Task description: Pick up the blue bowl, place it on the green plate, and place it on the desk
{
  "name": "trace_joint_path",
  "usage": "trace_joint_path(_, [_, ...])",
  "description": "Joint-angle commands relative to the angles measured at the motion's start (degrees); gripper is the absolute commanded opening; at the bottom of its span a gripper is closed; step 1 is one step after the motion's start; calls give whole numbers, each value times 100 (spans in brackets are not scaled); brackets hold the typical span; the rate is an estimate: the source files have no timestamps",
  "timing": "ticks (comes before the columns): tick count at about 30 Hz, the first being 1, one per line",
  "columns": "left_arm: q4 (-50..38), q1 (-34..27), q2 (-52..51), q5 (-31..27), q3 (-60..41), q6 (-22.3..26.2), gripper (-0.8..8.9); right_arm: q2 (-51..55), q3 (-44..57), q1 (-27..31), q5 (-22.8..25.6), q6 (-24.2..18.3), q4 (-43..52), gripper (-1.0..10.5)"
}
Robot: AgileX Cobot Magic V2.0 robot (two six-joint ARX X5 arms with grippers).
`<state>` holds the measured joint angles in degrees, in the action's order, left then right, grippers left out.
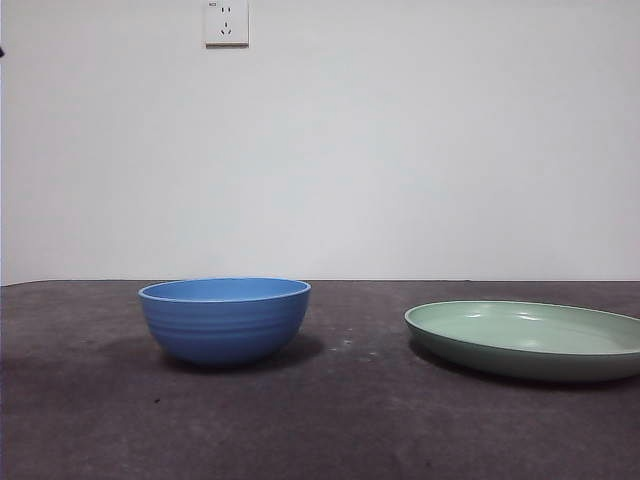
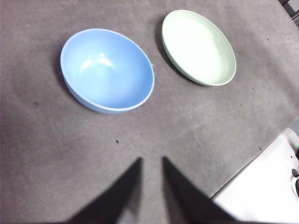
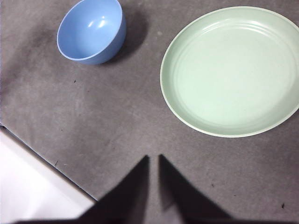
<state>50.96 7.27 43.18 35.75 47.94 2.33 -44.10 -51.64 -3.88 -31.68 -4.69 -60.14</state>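
The blue bowl (image 1: 224, 318) is round and deep, in a medium blue colour, with faint horizontal ridges around its outer wall and a thin paler rim. It stands upright on the table (image 1: 330, 420) and it is empty; inside, its smooth wall shows small bright reflections of light. In the front view the green plate (image 1: 525, 340) lies at 3 o'clock from the bowl, well apart from it, with bare table between them. The plate is wide and shallow, pale sage green, with a low raised rim, and it is empty too. The table is dark grey-brown and matte, with small specks.

On the white wall behind there is a white power socket (image 1: 226, 22); I can read no writing on it, and no label shows on the bowl or the plate.

The left gripper (image 2: 150, 161) hangs above the table with the bowl before it, its jaws a little apart and holding nothing. The right gripper (image 3: 153, 157) hangs above the table near the plate, its jaws nearly closed, also with nothing between them.
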Motion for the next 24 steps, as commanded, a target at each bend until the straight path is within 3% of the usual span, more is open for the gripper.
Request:
trace_joint_path(1, [-42, 11, 35, 24, 129, 105, 321, -37, -101, -17, 2, -22, 33, 318])
trace_joint_path(2, [-42, 11, 35, 24, 129, 105, 371, -37, -101, -17, 11, -20, 33, 385])
trace_joint_path(4, [-42, 17, 35, 24, 129, 94, 408, -37, -101, -17, 15, -22, 33, 394])
trace_joint_path(17, [-382, 118, 260, -52, 168, -348, 406, -37, -101, -17, 15, -20, 55, 393])
trace_joint_path(24, [-426, 614, 1093, -793, 846, -389, 406, -37, -101, -17, 15, -20, 57, 393])
